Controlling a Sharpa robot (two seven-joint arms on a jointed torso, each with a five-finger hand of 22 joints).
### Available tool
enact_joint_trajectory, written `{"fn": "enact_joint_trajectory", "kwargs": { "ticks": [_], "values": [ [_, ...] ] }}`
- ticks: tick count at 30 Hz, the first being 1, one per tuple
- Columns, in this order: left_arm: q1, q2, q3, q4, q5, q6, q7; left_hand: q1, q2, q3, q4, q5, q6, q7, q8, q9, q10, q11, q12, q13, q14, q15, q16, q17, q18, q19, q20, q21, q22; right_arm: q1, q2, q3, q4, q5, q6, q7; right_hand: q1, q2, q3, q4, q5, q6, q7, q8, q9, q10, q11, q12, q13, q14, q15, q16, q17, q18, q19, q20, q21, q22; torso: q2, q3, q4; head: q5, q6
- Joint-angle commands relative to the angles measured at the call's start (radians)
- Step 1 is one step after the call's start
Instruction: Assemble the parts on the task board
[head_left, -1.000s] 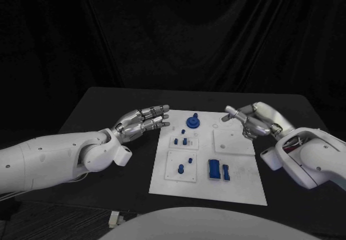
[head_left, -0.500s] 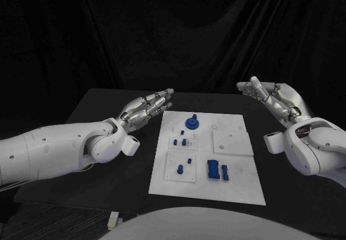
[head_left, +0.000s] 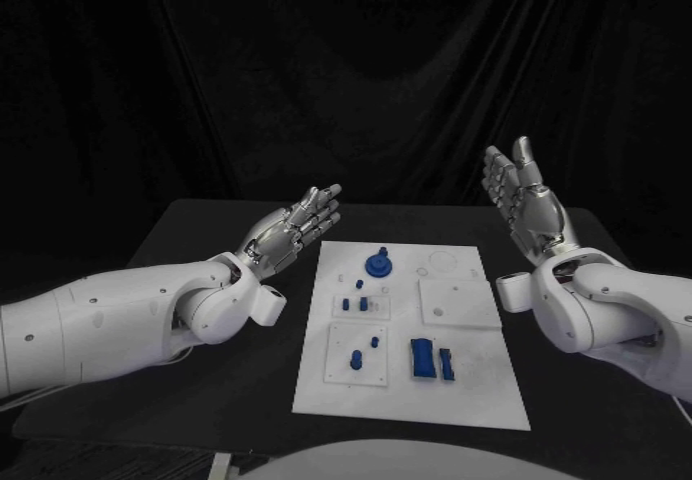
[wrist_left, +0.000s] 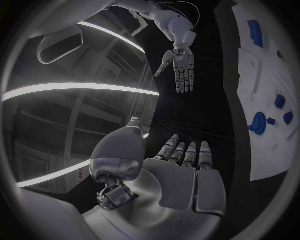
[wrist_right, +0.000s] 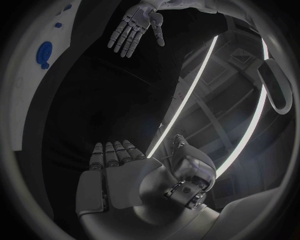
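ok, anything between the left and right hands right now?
Head view: the task board with its blue parts lies on the table between and below the left hand and the right hand. Both hands are raised, fingers apart, holding nothing.

Task board (head_left: 476, 395): white rectangular plate, flat on the black counter (head_left: 216, 330), long axis running away from the robot. Raised white sub-plates sit on it.

Round blue part with a knob (head_left: 378, 265): upright near the far end. Small blue pegs (head_left: 359, 302): clustered mid-board on the left sub-plate. Two more pegs (head_left: 365, 348): nearer left sub-plate. Blue block (head_left: 423, 359) with a slim blue piece (head_left: 446, 363) just beside it: near right.
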Motion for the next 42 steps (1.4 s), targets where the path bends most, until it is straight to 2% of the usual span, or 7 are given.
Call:
{"fn": "enact_joint_trajectory", "kwargs": {
  "ticks": [1,3,4,7,14,22,42],
  "values": [
    [-0.009,0.022,0.02,0.001,0.046,-0.173,-0.026,-0.249,-0.041,0.059,-0.057,-0.079,-0.056,0.001,-0.009,-0.004,-0.005,0.012,-0.006,-0.002,0.002,-0.011,-0.004,-0.001,-0.034,-0.001,-0.042,-0.006,-0.003,-0.037,0.047,0.032,-0.044,0.158,-0.066,0.025,-0.036,0.0,0.002,0.0,-0.003,-0.007,0.0,-0.004,-0.001,-0.003,0.0,-0.004,-0.001,-0.005,0.001,-0.003,-0.001,-0.007,0.0,-0.005,-0.003,-0.001,0.0,-0.0009,0.0041,-0.026,0.056],
    [-0.014,0.033,0.033,0.0,0.057,-0.219,-0.036,-0.275,-0.046,0.065,-0.062,-0.079,-0.061,0.001,-0.009,-0.004,-0.005,0.012,-0.006,-0.002,0.002,-0.011,-0.004,-0.001,-0.041,-0.001,-0.042,-0.006,-0.003,-0.053,0.069,0.049,-0.063,0.19,-0.078,0.029,-0.036,0.0,0.002,0.0,-0.003,-0.007,0.0,-0.004,-0.001,-0.003,0.0,-0.004,-0.001,-0.005,0.001,-0.003,-0.001,-0.007,0.0,-0.005,-0.003,-0.001,0.0,-0.0011,0.0054,-0.038,0.08],
    [-0.017,0.041,0.042,0.0,0.064,-0.25,-0.042,-0.294,-0.049,0.07,-0.067,-0.079,-0.066,0.001,-0.009,-0.004,-0.005,0.012,-0.006,-0.002,0.002,-0.011,-0.004,-0.001,-0.115,-0.001,-0.042,-0.006,-0.003,-0.063,0.082,0.06,-0.074,0.209,-0.084,0.032,-0.036,0.0,0.002,0.0,-0.003,-0.007,0.0,-0.004,-0.001,-0.003,0.0,-0.004,-0.001,-0.005,0.001,-0.003,-0.001,-0.007,0.0,-0.005,-0.003,-0.001,0.0,-0.0013,0.0062,-0.045,0.095],
    [-0.029,0.068,0.072,-0.001,0.088,-0.359,-0.063,-0.353,-0.126,0.083,-0.081,-0.079,-0.077,0.001,-0.009,-0.004,-0.005,0.012,-0.006,-0.002,0.002,-0.011,-0.004,-0.001,-0.115,-0.001,-0.042,-0.006,-0.003,-0.089,0.117,0.088,-0.105,0.261,-0.102,0.039,-0.036,0.0,0.002,0.0,-0.003,-0.007,0.0,-0.004,-0.001,-0.003,0.0,-0.004,-0.001,-0.005,0.001,-0.003,-0.001,-0.007,0.0,-0.005,-0.003,-0.001,-0.001,-0.0017,0.0086,-0.067,0.139],
    [-0.051,0.12,0.131,-0.003,0.137,-0.573,-0.105,-0.454,-0.126,0.107,-0.171,-0.079,-0.098,0.001,-0.009,-0.004,-0.005,0.012,-0.006,-0.002,0.002,-0.011,-0.004,-0.001,-0.115,-0.001,-0.042,-0.006,-0.003,-0.106,0.14,0.106,-0.124,0.295,-0.114,0.044,-0.036,0.0,0.002,0.0,-0.003,-0.007,0.0,-0.004,-0.001,-0.003,0.0,-0.004,-0.001,-0.005,0.001,-0.003,-0.001,-0.007,0.0,-0.005,-0.003,-0.001,-0.001,-0.0022,0.0117,-0.095,0.195],
    [-0.063,0.149,0.163,-0.004,0.164,-0.689,-0.128,-0.54,-0.126,0.18,-0.171,-0.079,-0.169,0.001,-0.009,-0.004,-0.005,0.012,-0.006,-0.002,0.002,-0.011,-0.004,-0.001,-0.115,-0.001,-0.042,-0.006,-0.003,-0.106,0.14,0.106,-0.124,0.295,-0.114,0.044,-0.036,0.0,0.002,0.0,-0.003,-0.007,0.0,-0.004,-0.001,-0.003,0.0,-0.004,-0.001,-0.005,0.001,-0.003,-0.001,-0.007,0.0,-0.005,-0.003,-0.001,-0.001,-0.0023,0.0121,-0.099,0.203],
    [-0.063,0.151,0.164,-0.004,0.165,-0.696,-0.13,-0.756,-0.126,0.18,-0.171,-0.079,-0.169,0.001,-0.009,-0.004,-0.005,0.012,-0.006,-0.002,0.002,-0.011,-0.004,-0.001,-0.115,-0.001,-0.042,-0.006,-0.003,-0.106,0.14,0.106,-0.124,0.295,-0.114,0.044,-0.036,0.0,0.002,0.0,-0.003,-0.007,0.0,-0.004,-0.001,-0.003,0.0,-0.004,-0.001,-0.005,0.001,-0.003,-0.001,-0.007,0.0,-0.005,-0.003,-0.001,-0.001,-0.0023,0.0121,-0.099,0.203]
  ]
}}
